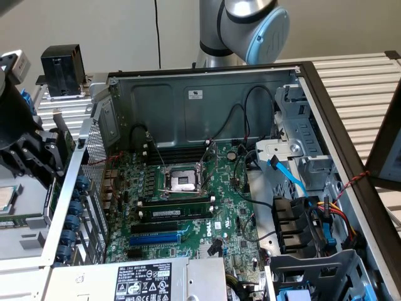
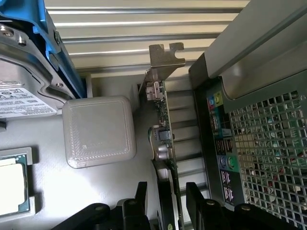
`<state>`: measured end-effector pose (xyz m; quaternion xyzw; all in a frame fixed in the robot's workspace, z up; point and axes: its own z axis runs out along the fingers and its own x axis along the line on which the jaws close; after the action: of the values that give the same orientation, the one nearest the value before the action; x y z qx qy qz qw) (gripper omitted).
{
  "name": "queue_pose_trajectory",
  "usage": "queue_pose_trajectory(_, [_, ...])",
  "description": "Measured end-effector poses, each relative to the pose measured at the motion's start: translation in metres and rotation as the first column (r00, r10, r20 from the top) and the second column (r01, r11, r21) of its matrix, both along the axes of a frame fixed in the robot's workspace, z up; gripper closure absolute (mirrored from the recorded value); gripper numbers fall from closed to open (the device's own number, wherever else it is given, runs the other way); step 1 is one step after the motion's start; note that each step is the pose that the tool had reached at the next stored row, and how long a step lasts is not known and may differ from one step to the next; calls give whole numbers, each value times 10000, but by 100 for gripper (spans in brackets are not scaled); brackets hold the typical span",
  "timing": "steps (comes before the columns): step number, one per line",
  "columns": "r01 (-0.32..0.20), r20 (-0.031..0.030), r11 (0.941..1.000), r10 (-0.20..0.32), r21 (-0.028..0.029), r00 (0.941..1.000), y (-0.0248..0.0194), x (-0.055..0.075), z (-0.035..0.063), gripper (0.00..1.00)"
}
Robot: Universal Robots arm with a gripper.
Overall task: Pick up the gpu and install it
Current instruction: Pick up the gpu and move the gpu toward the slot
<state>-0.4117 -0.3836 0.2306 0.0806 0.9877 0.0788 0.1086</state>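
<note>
Your gripper (image 2: 167,187) is outside the open case (image 1: 207,106), over at the exterior view's far left. The fingers (image 2: 142,194) are spread apart, one on each side of the gpu (image 2: 165,124), with slim gaps showing, so nothing's clamped. The gpu stands on edge just beside the case's mesh wall (image 2: 268,143), with its silver bracket (image 2: 165,57) at the end away from the gripper.

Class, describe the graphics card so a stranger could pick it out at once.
Find the open computer case; outside its perforated back wall the graphics card stands on edge between the tool's fingers. Unlike the flat white square pad beside it, it is thin, green and ends in a notched silver bracket.
</note>
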Motion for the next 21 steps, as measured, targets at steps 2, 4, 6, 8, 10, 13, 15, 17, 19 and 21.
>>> queue_pose_trajectory(2, [-2,-3,10000,2,-10,10000,-1,0,-1,55])
queue_pose_trajectory(4, [-3,-3,10000,3,-10,10000,-1,0,-4,64])
queue_pose_trajectory(6, [-3,-2,10000,3,-10,10000,-1,0,-5,70])
queue_pose_trajectory(8, [-2,-2,10000,2,-10,10000,-1,0,-6,70])
queue_pose_trajectory(10, [-2,-2,10000,2,-10,10000,-1,0,-6,70])
queue_pose_trajectory(13, [-2,2,10000,2,-7,10000,0,1,4,70])
queue_pose_trajectory(15, [-1,-10,10000,1,-9,10000,0,0,65,70])
queue_pose_trajectory(17, [-1,-14,10000,1,-9,10000,0,0,102,70])
queue_pose_trajectory(19, [-1,-16,10000,1,-10,10000,-1,0,114,70])
queue_pose_trajectory(21, [-1,-21,10000,1,-9,10000,0,0,122,70])
